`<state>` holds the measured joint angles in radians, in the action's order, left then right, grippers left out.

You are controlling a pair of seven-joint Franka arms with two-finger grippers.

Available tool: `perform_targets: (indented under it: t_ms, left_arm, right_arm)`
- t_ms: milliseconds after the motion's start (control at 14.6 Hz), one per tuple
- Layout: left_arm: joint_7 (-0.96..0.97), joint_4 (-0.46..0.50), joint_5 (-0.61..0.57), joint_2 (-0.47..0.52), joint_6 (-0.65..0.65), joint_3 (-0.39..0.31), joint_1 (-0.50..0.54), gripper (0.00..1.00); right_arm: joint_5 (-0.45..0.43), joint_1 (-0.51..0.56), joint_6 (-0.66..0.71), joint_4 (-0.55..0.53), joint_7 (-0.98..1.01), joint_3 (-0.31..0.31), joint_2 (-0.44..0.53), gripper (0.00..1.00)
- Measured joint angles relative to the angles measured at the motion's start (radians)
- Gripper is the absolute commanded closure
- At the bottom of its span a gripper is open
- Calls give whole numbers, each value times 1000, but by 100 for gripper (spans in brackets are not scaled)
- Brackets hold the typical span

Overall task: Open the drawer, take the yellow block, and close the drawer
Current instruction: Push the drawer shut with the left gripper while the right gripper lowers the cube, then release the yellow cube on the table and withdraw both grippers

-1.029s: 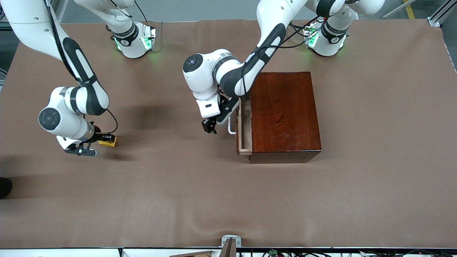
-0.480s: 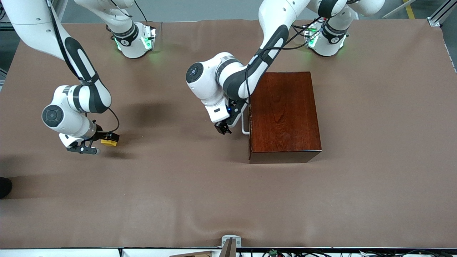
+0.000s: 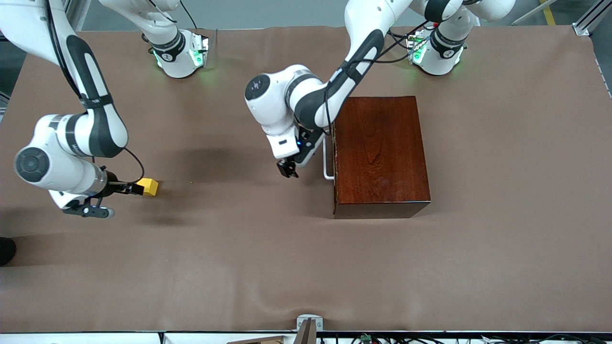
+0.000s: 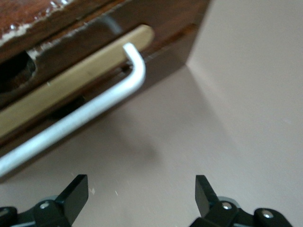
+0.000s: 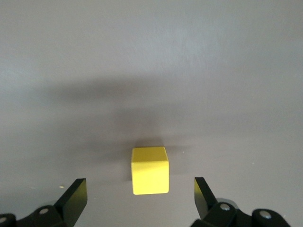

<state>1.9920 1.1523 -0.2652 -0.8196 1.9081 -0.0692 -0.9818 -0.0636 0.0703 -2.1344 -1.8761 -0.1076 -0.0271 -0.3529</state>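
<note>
Brown cloth (image 3: 306, 267) covers the whole table, and a glossy reddish-brown wooden box (image 3: 380, 153) stands on it toward the left arm's end; every place below is given from that box.

Nearest to the front camera comes the box's low front corner, with bare cloth before it. The drawer (image 4: 71, 80) sits pushed fully into the box, flush with the side that faces the right arm's end of the table. Only its white U-shaped bar handle (image 3: 327, 160) sticks out from that side.

The left gripper (image 3: 288, 169) hovers just beside the handle, a short gap away from it on the side toward the right arm's end. In the left wrist view its two black fingertips (image 4: 75, 191) stand wide apart with only cloth between them, so it grips nothing.

Well apart from the box, toward the right arm's end of the table, the yellow block (image 3: 149, 187) rests on the cloth. It lies slightly nearer to the camera than the handle. The right gripper (image 3: 135, 189) is at the block's side away from the box. Its fingertips (image 5: 75, 191) are spread wide, and the block lies free just ahead of them, untouched.

Farthest from the camera, past the box's top edge, stand the two arm bases.
</note>
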Motion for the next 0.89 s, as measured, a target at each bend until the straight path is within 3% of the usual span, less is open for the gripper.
perform_targets:
  t_ms: [343, 618, 892]
  left_arm:
    - [-214, -24, 0, 231, -73, -12, 25, 0]
    - [-506, -20, 21, 427, -227, -11, 168, 0]
    - [-794, -12, 105, 553, -349, -9, 325, 0]
  right_arm:
    - [0, -4, 46, 71, 7, -54, 59, 0]
    - [0, -10, 229, 227, 63, -107, 91, 0]
    - [0, -12, 420, 394, 80, -126, 95, 0]
